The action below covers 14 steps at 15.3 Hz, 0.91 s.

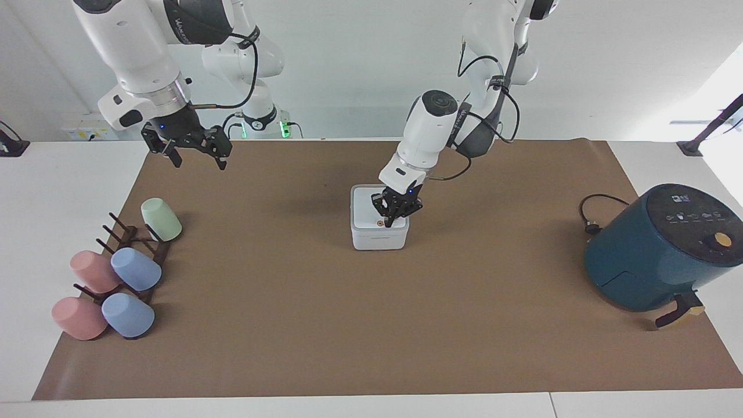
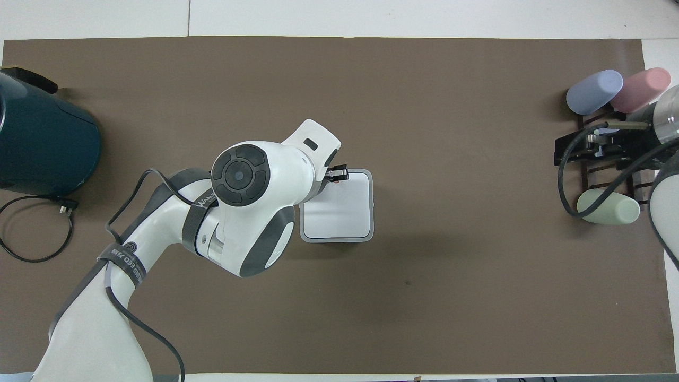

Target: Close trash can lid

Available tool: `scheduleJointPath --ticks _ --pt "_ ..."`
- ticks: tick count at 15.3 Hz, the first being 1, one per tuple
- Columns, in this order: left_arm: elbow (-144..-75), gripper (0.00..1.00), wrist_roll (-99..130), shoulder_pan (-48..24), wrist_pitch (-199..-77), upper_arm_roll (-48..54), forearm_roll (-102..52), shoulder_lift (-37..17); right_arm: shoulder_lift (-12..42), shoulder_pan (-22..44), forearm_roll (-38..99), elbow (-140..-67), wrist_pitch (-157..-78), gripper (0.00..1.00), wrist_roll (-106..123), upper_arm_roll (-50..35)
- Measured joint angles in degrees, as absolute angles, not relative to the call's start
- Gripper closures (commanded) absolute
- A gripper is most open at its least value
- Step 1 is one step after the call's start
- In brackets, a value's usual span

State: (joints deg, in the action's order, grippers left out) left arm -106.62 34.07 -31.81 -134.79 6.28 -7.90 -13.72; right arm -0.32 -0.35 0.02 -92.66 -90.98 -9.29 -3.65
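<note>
The small white trash can (image 1: 380, 238) stands mid-mat. Its lid (image 1: 365, 209) lies flat on top, with the orange-ringed dot (image 1: 379, 222) showing. My left gripper (image 1: 388, 221) points down with its fingers shut, the tips at the lid's top right beside the dot. In the overhead view the left arm covers one side of the lid (image 2: 345, 209), and the gripper (image 2: 338, 174) shows at the lid's corner farthest from the robots. My right gripper (image 1: 197, 161) is open and empty. It waits in the air near the cup rack, at the right arm's end.
A dark teal air fryer (image 1: 662, 249) with a loose black cable (image 1: 592, 215) stands at the left arm's end. A dark cup rack (image 1: 139, 247) with several pastel cups lies at the right arm's end. The brown mat (image 1: 371, 325) covers the table.
</note>
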Motion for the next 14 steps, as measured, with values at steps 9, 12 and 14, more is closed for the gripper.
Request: scheduleJointPath --ticks 9,12,14 --pt "-92.3 0.46 25.5 -18.6 -109.7 5.5 -7.9 -11.2 -0.3 -0.3 0.0 -92.7 -91.0 0.0 -9.3 -3.6" --pt "-92.2 0.0 14.3 -10.4 -103.1 5.2 -7.9 -8.6 -0.3 -0.3 0.0 -92.7 -91.0 0.0 -9.3 -3.6" --pt "-92.2 0.0 8.0 -5.7 -99.7 5.1 -7.8 -7.1 -0.3 -0.3 0.0 -92.7 -91.0 0.0 -9.3 -3.6"
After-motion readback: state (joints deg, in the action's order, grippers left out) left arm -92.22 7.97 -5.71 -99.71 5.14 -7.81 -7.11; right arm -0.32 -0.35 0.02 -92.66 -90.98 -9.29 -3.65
